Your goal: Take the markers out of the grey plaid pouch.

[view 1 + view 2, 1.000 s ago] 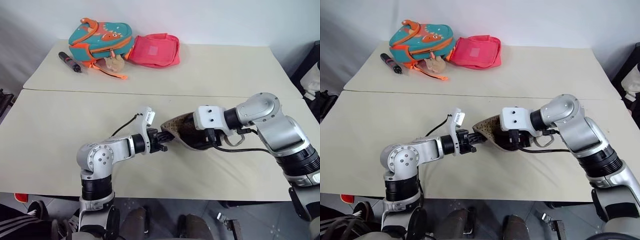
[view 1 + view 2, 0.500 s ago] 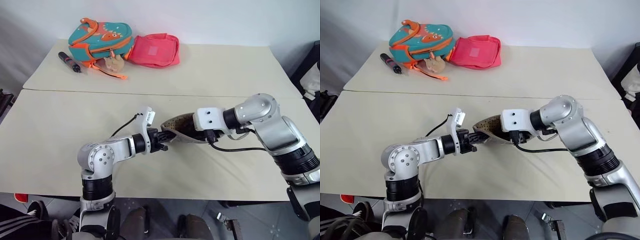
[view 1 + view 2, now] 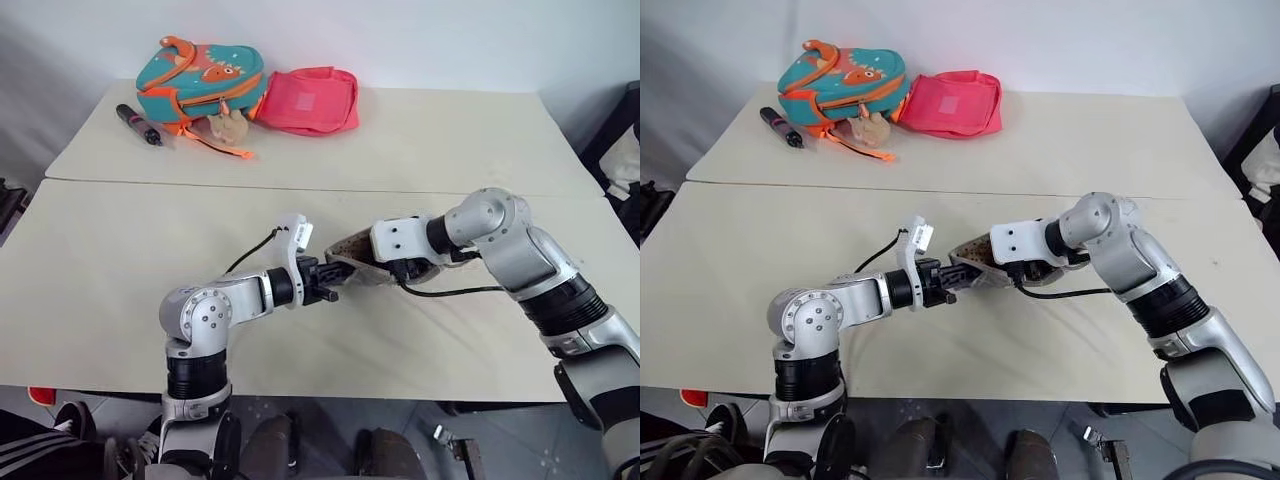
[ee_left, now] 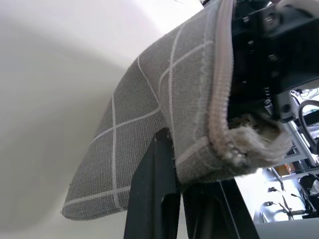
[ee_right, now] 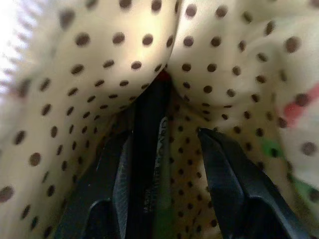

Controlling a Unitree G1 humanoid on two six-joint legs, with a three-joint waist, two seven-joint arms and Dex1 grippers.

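Left gripper (image 3: 333,292), centre of the head view, is clamped on the near corner of the grey plaid pouch (image 3: 352,262), holding its mouth up off the table (image 3: 120,260).

Right gripper (image 5: 164,149) reaches into that mouth from the right. In the right wrist view its 2 fingers (image 5: 112,184) stand partly apart inside the dotted lining (image 5: 75,79), bracketing the markers (image 5: 152,164): a dark one with a red tip and a green one beside it. Whether the pads touch them cannot be told.

The markers' long axis runs along the fingers, deeper into the pouch. The right arm is plainly the nearer.

Judgement: lining crowds both sides; clear room lies back out through the mouth.
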